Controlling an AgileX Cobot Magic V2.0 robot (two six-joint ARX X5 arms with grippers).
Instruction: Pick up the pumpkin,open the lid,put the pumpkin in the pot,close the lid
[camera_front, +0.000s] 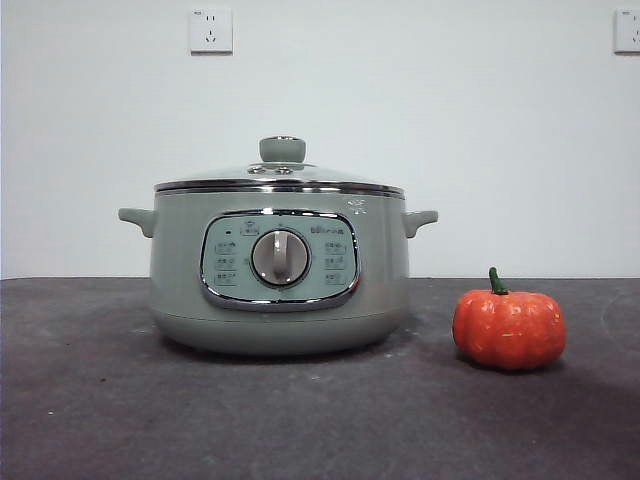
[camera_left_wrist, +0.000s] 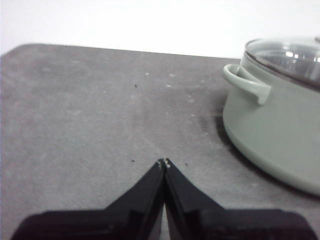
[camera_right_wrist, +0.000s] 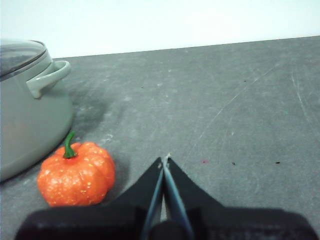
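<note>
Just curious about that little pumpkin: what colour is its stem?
Green, on the orange-red pumpkin. The stem shows best in the right wrist view.

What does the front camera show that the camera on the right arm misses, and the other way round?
Only the front view shows the pot's control panel with its silver dial, the lid's green knob and two wall sockets. Only the right wrist view shows the right gripper, its black fingers pressed together, hanging over the table near the pumpkin. Both show the green pot with its glass lid on, the pumpkin beside it, and the dark table.
</note>
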